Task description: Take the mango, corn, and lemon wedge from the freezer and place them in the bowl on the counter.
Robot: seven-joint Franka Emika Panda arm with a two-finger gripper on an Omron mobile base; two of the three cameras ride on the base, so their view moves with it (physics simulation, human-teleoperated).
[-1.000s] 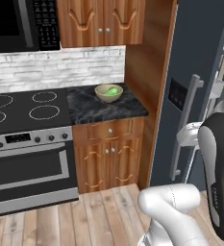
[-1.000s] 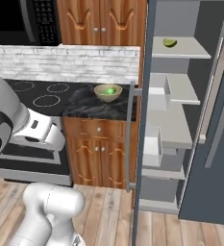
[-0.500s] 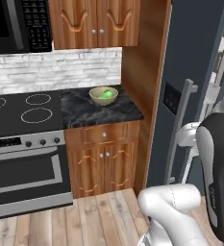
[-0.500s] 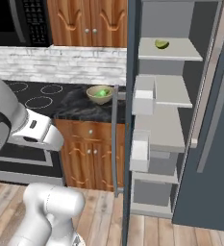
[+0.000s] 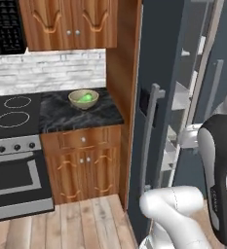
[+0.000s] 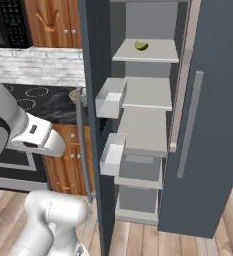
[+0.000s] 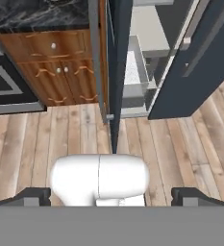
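In the left base view, the round tan bowl [image 5: 84,98] with something bright green inside sits on the black marble-look surface [image 5: 76,114] with white veins, above brown wooden drawers. The tall dark slate-grey freezer [image 5: 161,63] with its grey bar handle stands to the right of that surface. The bowl is far off to the side of the jaws, past the freezer's door.

In the right base view, the freezer door stands open and the pale grey shelves show. A small yellow-green lemon wedge [image 6: 141,46] lies on the top shelf [image 6: 155,53], near its back. I think the step in hand is getting close to the freezer to fetch the wedge. It is too small here to tell which way it lies. I can find no mango or corn on the shelves.

In the hand view, the jaws [image 7: 111,197] point down at the brown wooden floor [image 7: 180,144], with the edge of the freezer door straight ahead of them. The two dark tips stand wide apart with nothing between them, so the jaws are fully open and hold nothing. The wedge is well above the jaws and far ahead of them, up on that top shelf.

The next move calls for lifting the jaws high, turning them toward the top shelf, and reaching in past the door so the tips come to either side of the wedge.
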